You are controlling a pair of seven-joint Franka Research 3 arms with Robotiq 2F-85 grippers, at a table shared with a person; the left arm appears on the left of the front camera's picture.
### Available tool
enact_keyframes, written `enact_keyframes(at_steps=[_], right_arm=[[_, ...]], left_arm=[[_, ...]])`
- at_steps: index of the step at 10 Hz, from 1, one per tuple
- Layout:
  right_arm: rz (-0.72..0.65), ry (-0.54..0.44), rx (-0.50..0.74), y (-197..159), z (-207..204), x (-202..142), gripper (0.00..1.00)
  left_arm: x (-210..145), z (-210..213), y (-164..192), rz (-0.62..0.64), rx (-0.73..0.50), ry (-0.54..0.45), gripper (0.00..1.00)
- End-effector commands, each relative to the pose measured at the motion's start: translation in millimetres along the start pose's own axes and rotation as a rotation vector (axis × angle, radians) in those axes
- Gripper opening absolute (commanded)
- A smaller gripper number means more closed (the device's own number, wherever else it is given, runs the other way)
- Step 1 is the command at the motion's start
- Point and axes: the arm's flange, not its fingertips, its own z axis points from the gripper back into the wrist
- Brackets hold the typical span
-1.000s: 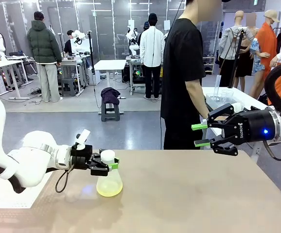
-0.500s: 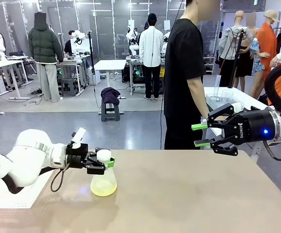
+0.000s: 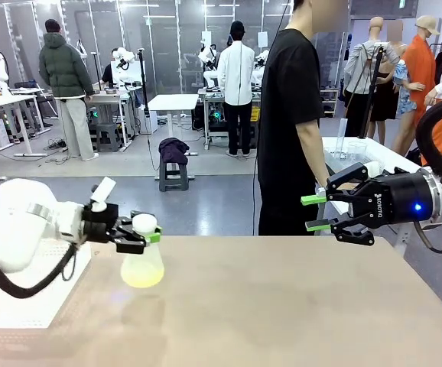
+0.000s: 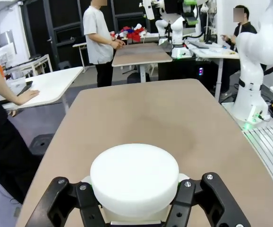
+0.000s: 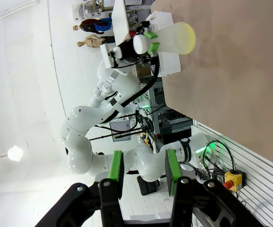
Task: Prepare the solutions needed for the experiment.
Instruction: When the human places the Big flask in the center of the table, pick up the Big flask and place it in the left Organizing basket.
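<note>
Sitting low in a flask (image 3: 143,264), solutions (image 3: 141,280) beneath left fingers (image 3: 154,236).

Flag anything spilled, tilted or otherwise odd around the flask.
Nothing stands out. The left claw is shut on the neck of the flask, which hangs upright with its white stopper in place. The pale yellow solution sits in the bottom; the table looks dry.

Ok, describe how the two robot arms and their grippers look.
Both arms are glossy white with rounded joints. The left gripper is black with green pads, and a black cable loops under its wrist. The right gripper is black with green pads, white lettering on its body, a blue light behind it and a thick black hose arching above.
</note>
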Motion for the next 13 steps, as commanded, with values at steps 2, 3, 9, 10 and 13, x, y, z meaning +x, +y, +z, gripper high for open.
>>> enact_keyframes(at_steps=[2, 3, 9, 10, 13], right_arm=[[-0.008, 0.001, 0.01, 1.5, -0.6, -0.4, 0.46], [-0.008, 0.001, 0.01, 1.5, -0.6, -0.4, 0.46], [-0.008, 0.001, 0.01, 1.5, -0.6, -0.4, 0.46], [-0.008, 0.001, 0.01, 1.5, -0.6, -0.4, 0.46], [-0.008, 0.001, 0.01, 1.5, -0.6, -0.4, 0.46]], left_arm=[[27.5, 48.8, -2.9, 0.016, 0.023, 0.022, 0.0], [34.1, 71.2, -4.6, 0.01, 0.042, 0.009, 0.0], [38.8, 218.2, -28.1, -0.021, 0.309, -0.014, 0.0], [33.2, 233.1, -32.8, -0.014, 0.338, -0.03, 0.0], [-1.6, 253.5, -32.3, 0.025, 0.388, -0.063, 0.0]])
